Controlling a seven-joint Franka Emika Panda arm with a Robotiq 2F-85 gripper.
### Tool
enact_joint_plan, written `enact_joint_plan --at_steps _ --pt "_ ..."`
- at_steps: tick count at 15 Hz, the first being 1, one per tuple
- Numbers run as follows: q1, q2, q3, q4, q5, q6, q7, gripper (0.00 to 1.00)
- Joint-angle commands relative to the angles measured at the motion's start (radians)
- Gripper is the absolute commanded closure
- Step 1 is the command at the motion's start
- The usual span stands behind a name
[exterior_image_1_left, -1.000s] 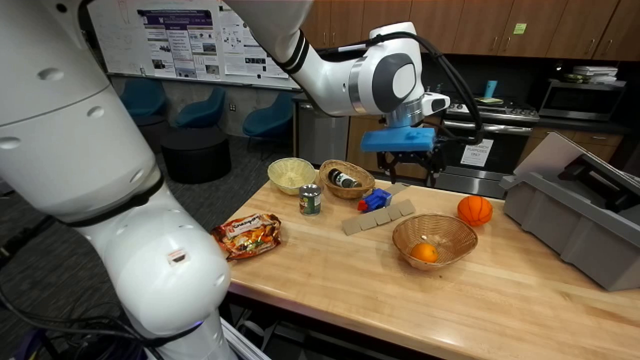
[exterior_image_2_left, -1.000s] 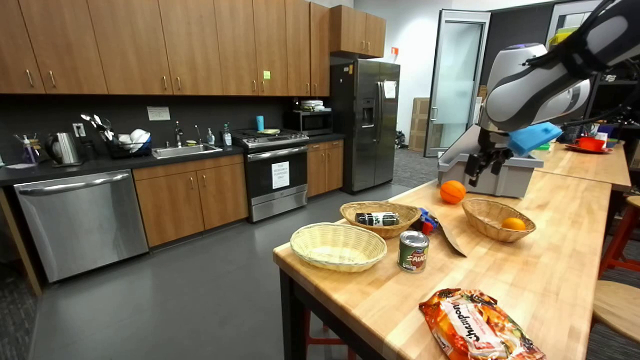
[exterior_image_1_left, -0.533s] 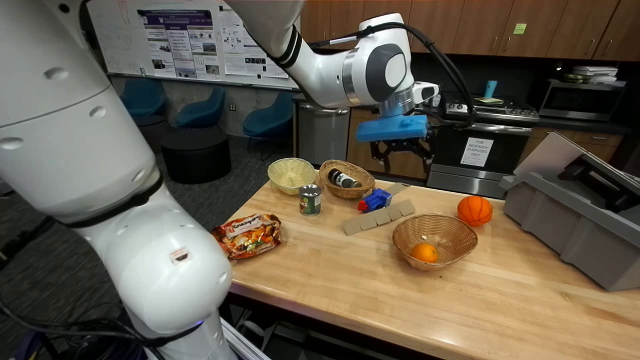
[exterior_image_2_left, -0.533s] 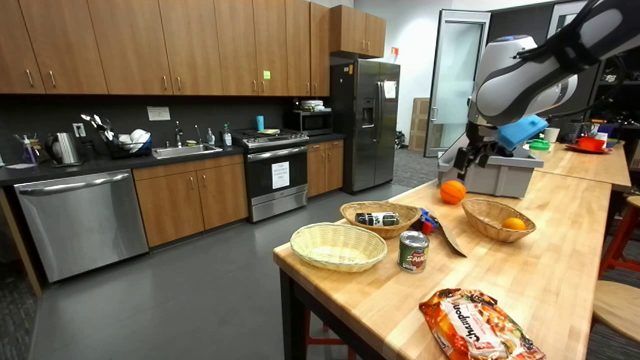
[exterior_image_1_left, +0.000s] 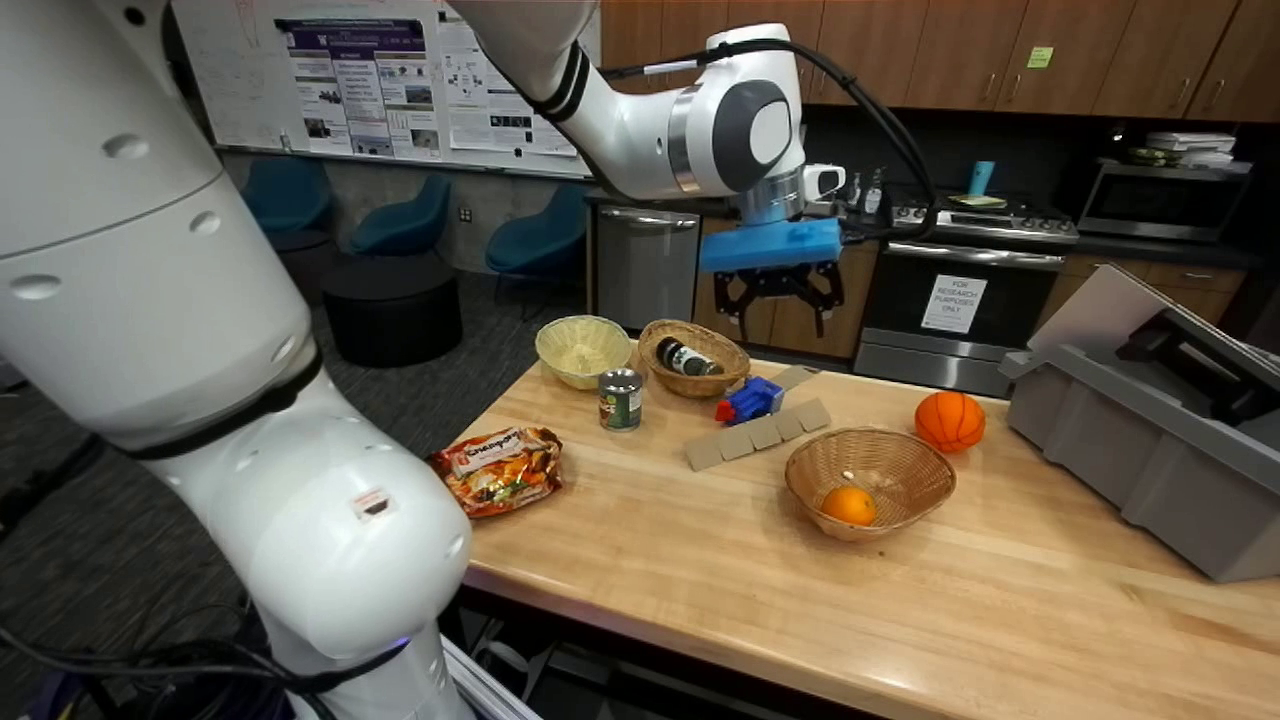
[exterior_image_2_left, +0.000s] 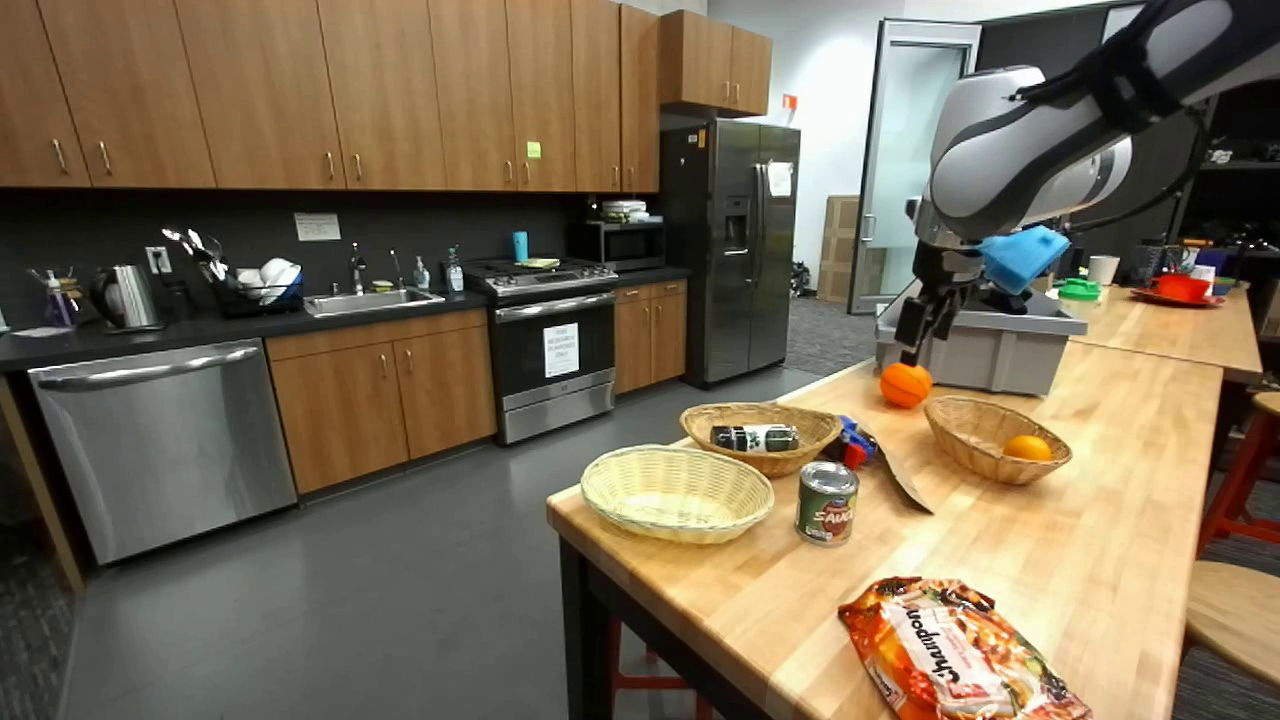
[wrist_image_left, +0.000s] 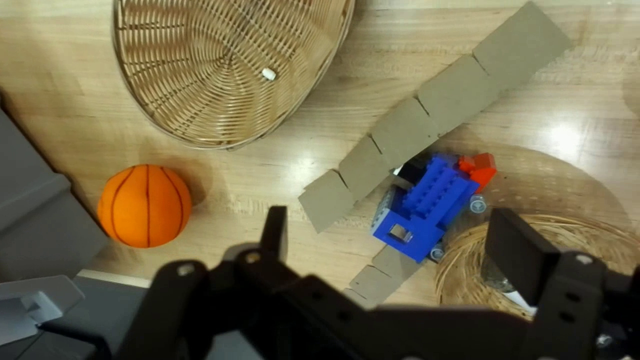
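Observation:
My gripper (exterior_image_1_left: 782, 325) is open and empty, held above the table; its two dark fingers stand wide apart in the wrist view (wrist_image_left: 387, 220). It also shows in an exterior view (exterior_image_2_left: 924, 345). Between the fingers in the wrist view, below them, is a blue toy brick vehicle (wrist_image_left: 425, 210) with a red part. It rests by a slotted cardboard strip (wrist_image_left: 405, 130). A brown basket (wrist_image_left: 460, 245) lies under the right finger, which partly hides the dark bottle in it. That bottle (exterior_image_1_left: 688, 357) shows in both exterior views. An orange toy basketball (wrist_image_left: 145, 206) lies left of the fingers.
Another brown basket (exterior_image_1_left: 915, 480) holds an orange (exterior_image_1_left: 849, 505). A grey bin (exterior_image_1_left: 1130, 470) stands at the table's right. A can (exterior_image_1_left: 620, 400), a pale basket (exterior_image_1_left: 562, 372) and a noodle packet (exterior_image_1_left: 497, 470) are on the left. The table edge (exterior_image_2_left: 660, 600) shows in both exterior views.
The arm and open gripper have moved left in both exterior views, and slightly up in one of them. The wrist has turned a little. The things on the table have not moved.

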Motion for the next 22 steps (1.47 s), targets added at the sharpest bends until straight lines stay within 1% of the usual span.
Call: enact_joint_plan --at_steps 1,4,7,11,14,17,22 --pt "0.027 0.000 -0.016 0.024 0.050 -0.056 -0.129 0.00" --pt "0.046 0.009 -0.021 0.044 0.093 -0.090 -0.221 0.00" --pt "0.060 0.020 -0.016 0.067 0.113 -0.112 -0.275 0.00" --pt "0.076 0.032 0.000 0.095 0.110 -0.118 -0.295 0.00" --pt "0.086 0.045 0.013 0.106 0.099 -0.099 -0.297 0.00" --pt "0.088 0.045 0.021 0.094 0.070 -0.063 -0.328 0.00" --pt "0.077 -0.005 0.015 0.015 0.016 -0.031 -0.424 0.00"
